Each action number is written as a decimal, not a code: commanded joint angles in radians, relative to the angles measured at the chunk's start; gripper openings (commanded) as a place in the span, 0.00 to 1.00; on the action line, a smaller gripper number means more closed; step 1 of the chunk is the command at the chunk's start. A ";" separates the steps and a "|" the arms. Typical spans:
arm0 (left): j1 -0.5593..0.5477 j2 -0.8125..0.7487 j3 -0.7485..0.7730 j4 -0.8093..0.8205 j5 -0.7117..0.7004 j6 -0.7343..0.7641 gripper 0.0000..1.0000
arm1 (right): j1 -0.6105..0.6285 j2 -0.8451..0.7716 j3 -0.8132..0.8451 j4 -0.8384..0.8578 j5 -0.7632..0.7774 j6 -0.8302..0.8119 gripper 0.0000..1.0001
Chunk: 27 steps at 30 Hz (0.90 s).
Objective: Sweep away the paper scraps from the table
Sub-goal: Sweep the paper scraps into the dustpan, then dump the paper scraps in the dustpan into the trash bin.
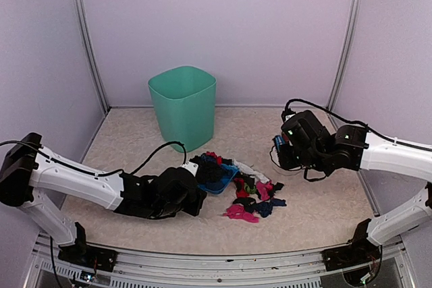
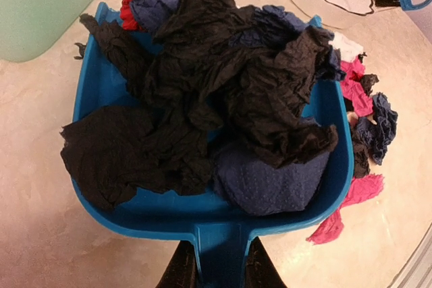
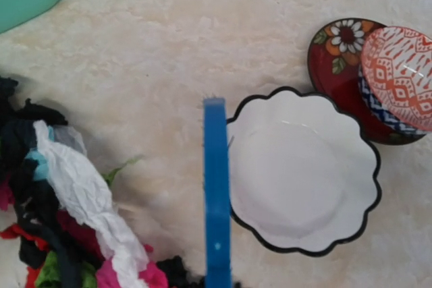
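Observation:
A blue dustpan (image 2: pixel 108 92) is held up off the table (image 1: pixel 317 214), heaped with black, dark blue and red paper scraps (image 2: pixel 223 92). My left gripper (image 2: pixel 219 257) is shut on its handle, one dark finger on each side. More pink, black, white and green paper scraps (image 1: pixel 256 197) lie on the table just right of the pan's mouth. My right gripper (image 1: pixel 279 150) hovers to the right of that pile and holds a blue brush (image 3: pixel 216 193). The brush juts up the middle of the right wrist view, where the fingers themselves are out of frame.
A green bin (image 1: pixel 183 106) stands behind the dustpan. A white scalloped bowl (image 3: pixel 304 180) sits beside the brush, with stacked patterned bowls (image 3: pixel 381 79) behind it. Grey walls close in the back and sides, and a metal rim (image 1: pixel 223 261) runs along the front.

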 commanded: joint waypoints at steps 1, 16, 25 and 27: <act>0.020 -0.054 0.076 -0.099 -0.021 0.040 0.00 | -0.012 -0.031 -0.014 0.005 0.016 0.019 0.00; 0.170 -0.189 0.465 -0.497 0.125 0.139 0.00 | -0.019 -0.043 -0.044 0.067 0.004 0.002 0.00; 0.374 -0.122 0.717 -0.620 0.398 0.197 0.00 | -0.019 -0.048 -0.048 0.094 -0.004 0.000 0.00; 0.416 -0.088 0.771 -0.634 0.460 0.224 0.00 | -0.020 -0.050 -0.051 0.099 -0.005 0.003 0.00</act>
